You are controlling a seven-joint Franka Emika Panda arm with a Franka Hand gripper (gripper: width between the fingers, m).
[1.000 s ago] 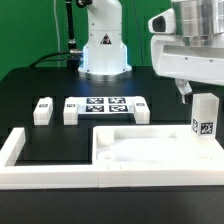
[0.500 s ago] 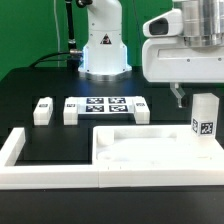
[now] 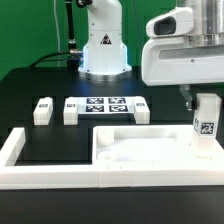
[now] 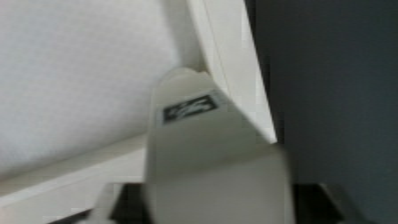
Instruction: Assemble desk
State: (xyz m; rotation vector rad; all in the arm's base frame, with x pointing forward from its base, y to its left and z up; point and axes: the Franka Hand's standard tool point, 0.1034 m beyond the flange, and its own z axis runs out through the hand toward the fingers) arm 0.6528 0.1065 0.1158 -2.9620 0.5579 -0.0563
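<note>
Desk tabletop (image 3: 130, 152) on the black surface (image 3: 40, 75), hand (image 3: 197, 97) low over one leg (image 3: 205, 120)
The tagged leg stands upright at the tabletop's far corner, on the exterior view's right. The hand's fingers flank its top, but I cannot tell whether they grip it.

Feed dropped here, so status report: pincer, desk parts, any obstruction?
Pincer straddling upright leg, grip unconfirmed. Leg stands at tabletop corner. No obstruction seen.

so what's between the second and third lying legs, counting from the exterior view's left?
The marker board lies between the second leg and the third leg, seen in the exterior view.
</note>
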